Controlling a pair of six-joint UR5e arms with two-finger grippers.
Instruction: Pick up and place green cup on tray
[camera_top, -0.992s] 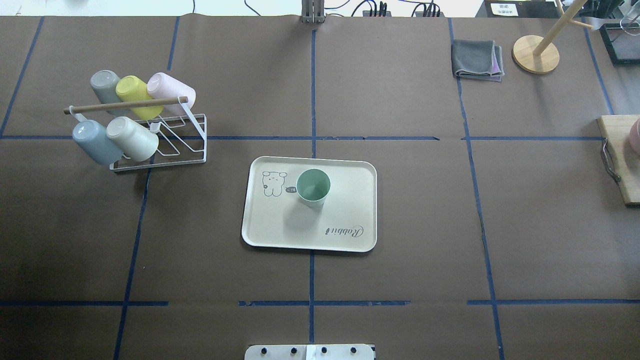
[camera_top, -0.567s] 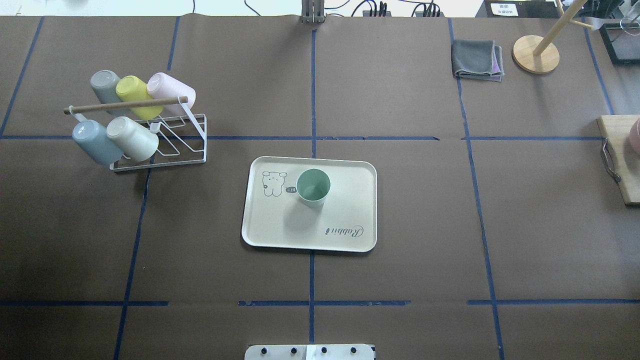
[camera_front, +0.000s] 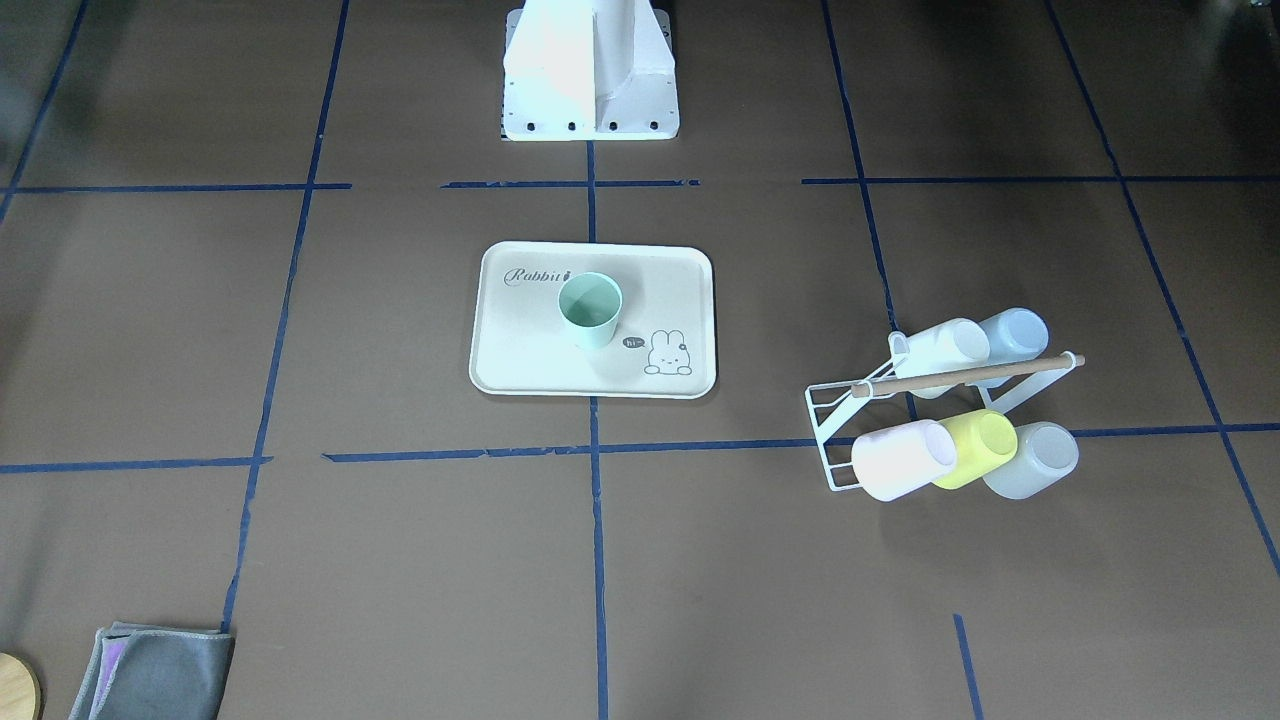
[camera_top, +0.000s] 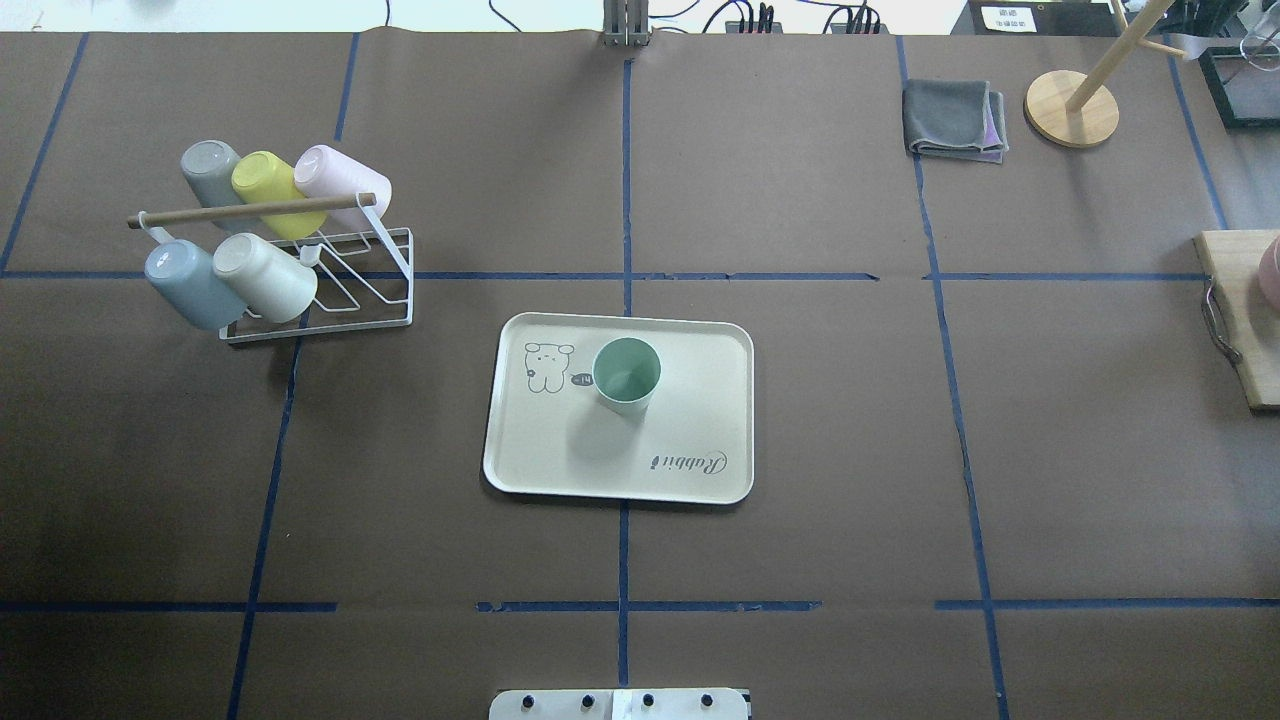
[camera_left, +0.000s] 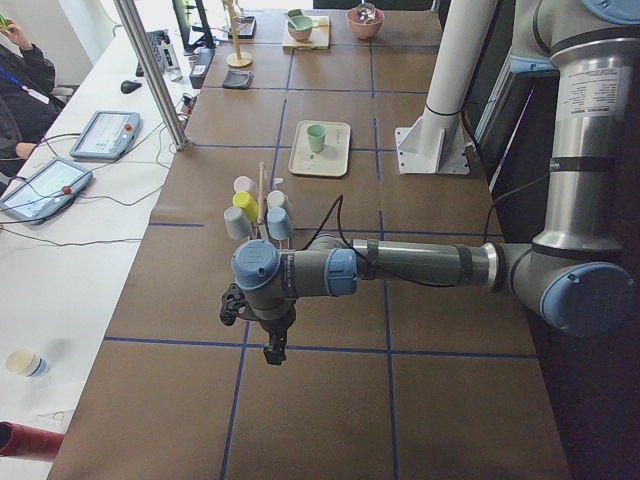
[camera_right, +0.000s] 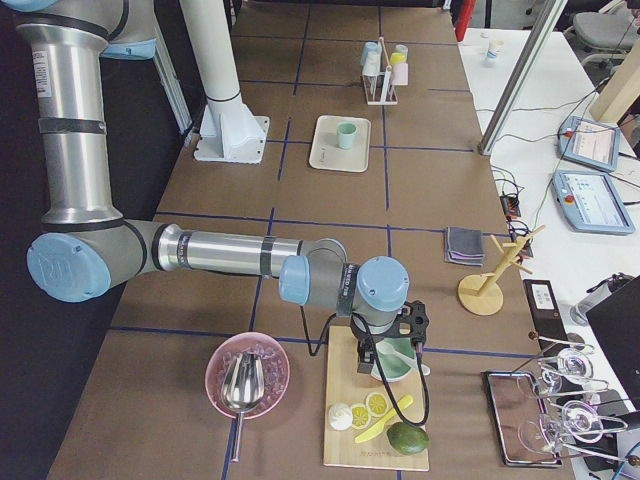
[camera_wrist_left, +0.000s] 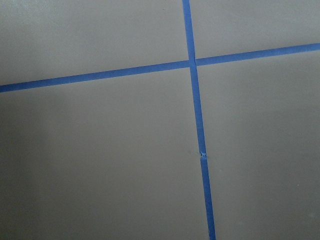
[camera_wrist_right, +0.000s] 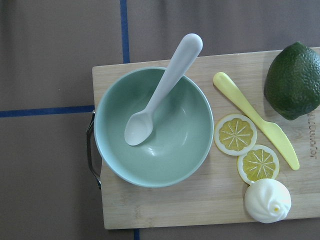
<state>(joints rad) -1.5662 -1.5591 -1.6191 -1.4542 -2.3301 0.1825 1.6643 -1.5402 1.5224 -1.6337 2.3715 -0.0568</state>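
On the tray the cup stands upright, unmoved over the last second, so the task looks done; left gripper and right gripper hang far off, whether spread or closed I cannot tell

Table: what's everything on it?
pale mint-green plastic cup: 1, green, upright on the tray
cream rectangular tray: 1, beige, table centre
white wire rack with wooden bar: 1, white, robot's left side
plastic cups: 5, grey, yellow, pink, blue, cream, hung on the rack
folded grey cloth: 1, grey, far right side
wooden cutting board: 1, tan, robot's right end
round green bowl: 1, green, on the board
left gripper: 1, dark, over bare table
right gripper: 1, dark, above the bowl
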